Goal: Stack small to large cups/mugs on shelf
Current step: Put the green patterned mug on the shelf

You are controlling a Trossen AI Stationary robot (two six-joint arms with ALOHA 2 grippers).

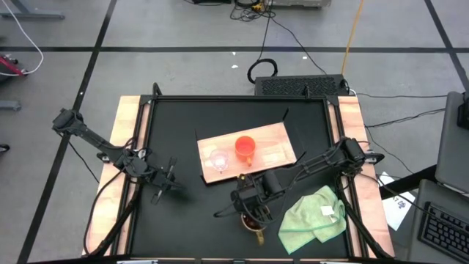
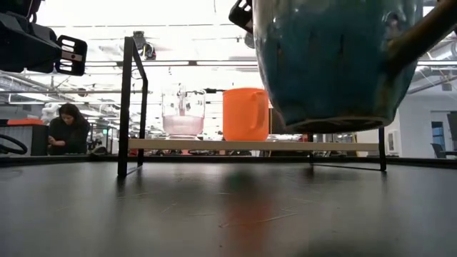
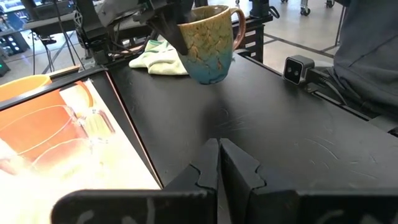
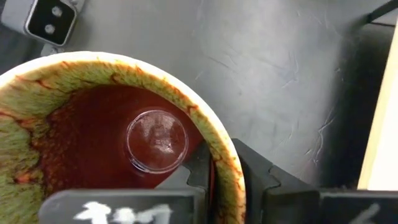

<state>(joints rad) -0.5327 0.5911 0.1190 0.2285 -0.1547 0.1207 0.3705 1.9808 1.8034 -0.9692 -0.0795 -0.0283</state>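
Observation:
The shelf [image 1: 272, 139] is a light wooden board on a black frame, raised above the black table; it also shows in the low view [image 2: 321, 145]. A small clear glass cup [image 1: 218, 159] and an orange cup with handle [image 1: 245, 147] stand upright on it side by side [image 2: 183, 113] [image 2: 245, 114]. My right gripper [image 1: 253, 211] is shut on a larger mug [image 3: 208, 43], green-brown outside, dark red-brown inside, near the table's near edge in front of the shelf. My left gripper [image 1: 170, 183] is shut and empty, above the table left of the shelf. My right gripper holds the mug by its rim [image 4: 225, 186], one finger inside the mug and one outside. The fingers come from above, pointing down. The mug hangs about upright, its base [image 2: 332, 123] lifted clear of the table, its handle [image 3: 238, 25] on the side away from the fingers.
A light green cloth [image 1: 315, 213] lies crumpled at the table's near right. A small camera [image 3: 298, 67] sits at the near edge. Bare black tabletop lies between the mug and the shelf. A person [image 2: 68, 128] sits far off in the room.

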